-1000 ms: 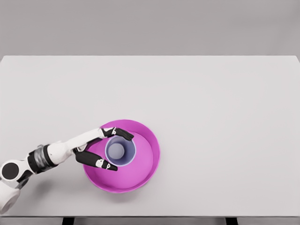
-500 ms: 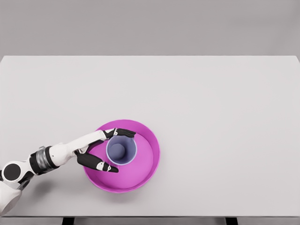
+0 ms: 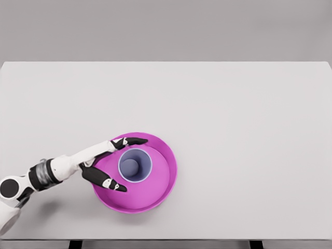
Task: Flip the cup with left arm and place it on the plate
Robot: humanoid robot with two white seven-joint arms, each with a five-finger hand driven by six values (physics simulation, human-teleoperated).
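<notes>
The left hand [image 3: 106,163] is reaching in from the desk's lower left corner, its white forearm lying across the near left part of the grey desk [image 3: 233,114]. Its dark fingers [image 3: 108,180] are spreading wide and gripping nothing: one set is pointing along the near side of the cup, the other finger is stretching over the far left rim of the plate. A narrow gap is showing between the fingertips and the cup wall, so the hand is sitting just beside the cup rather than touching it.

The pale lavender cup [image 3: 135,165] is standing upright, mouth up, inside the magenta plate [image 3: 163,179], slightly beyond the plate's middle. The plate is resting near the desk's front edge, left of centre.

Nothing is standing between the hand and the cup. The far half and the right side of the desk are lying bare. No labels or writing are showing on anything.
</notes>
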